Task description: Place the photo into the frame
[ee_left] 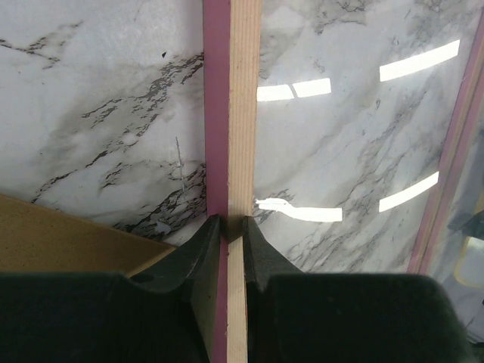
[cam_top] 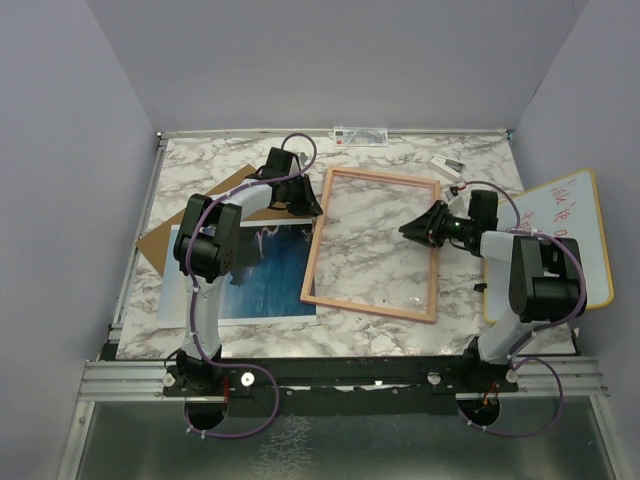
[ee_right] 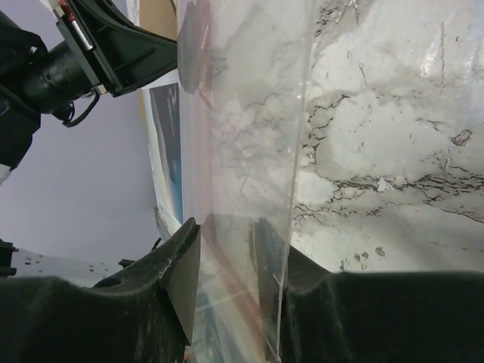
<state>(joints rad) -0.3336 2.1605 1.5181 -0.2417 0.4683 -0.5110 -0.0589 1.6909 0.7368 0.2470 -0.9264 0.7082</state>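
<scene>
The frame lies mid-table, wood back up, with marble showing through its clear pane. My left gripper is shut on its left rim. The left wrist view shows the pink and wood rim pinched between the fingers of that gripper. My right gripper reaches in over the frame's right edge. In the right wrist view that gripper has one finger on each side of the pane and is part open. The photo, blue sea with a white border, lies flat to the left, partly under the frame's left rim and my left arm.
A brown backing board lies under the photo's far left corner and shows in the left wrist view. A whiteboard with red writing sits at the right edge. A small label and a small object lie near the back wall.
</scene>
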